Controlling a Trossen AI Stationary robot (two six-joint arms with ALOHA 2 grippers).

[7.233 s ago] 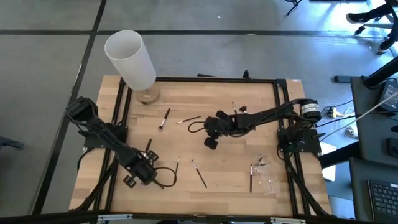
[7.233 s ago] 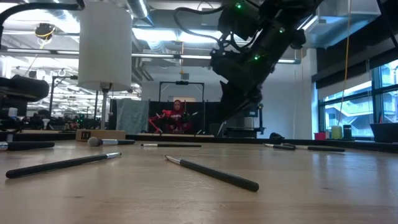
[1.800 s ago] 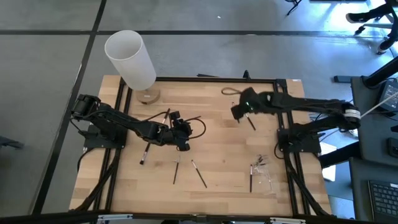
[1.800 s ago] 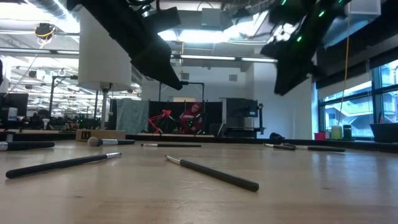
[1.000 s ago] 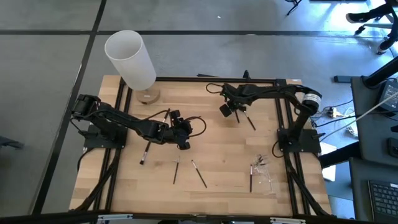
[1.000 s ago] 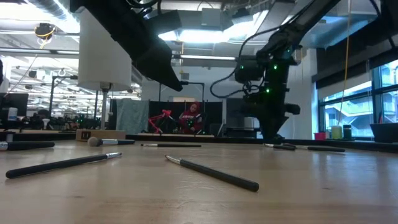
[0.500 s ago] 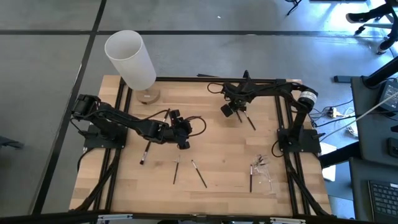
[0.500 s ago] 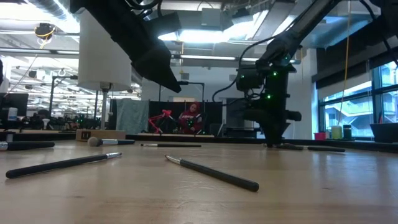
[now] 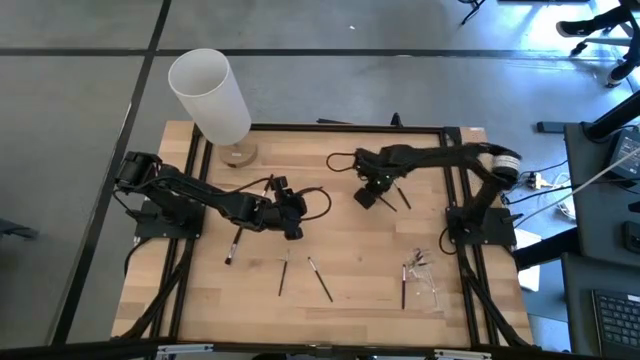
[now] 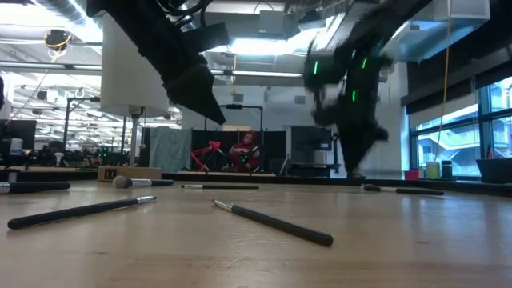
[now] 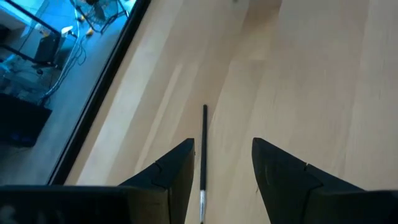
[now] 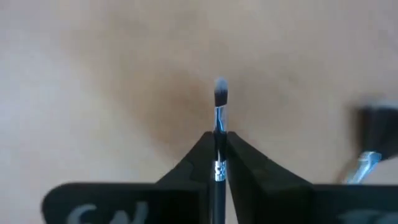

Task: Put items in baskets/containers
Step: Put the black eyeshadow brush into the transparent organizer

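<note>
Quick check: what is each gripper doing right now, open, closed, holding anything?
Left gripper: open, empty, a brush lying on the table between its fingers.
Right gripper: closed on a pale-tipped brush.

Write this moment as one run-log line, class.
right gripper: shut on small brush, back of table | left gripper: open above dark brush | clear container: front right

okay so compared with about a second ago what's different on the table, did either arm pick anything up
The right gripper closed on a small makeup brush at the table's middle-back part and shifted slightly toward the centre; the right wrist view shows its fingers pinched on the handle. The left gripper stayed hovering open over a dark brush, and the brushes near the front edge and the white cylinder did not move.
</note>
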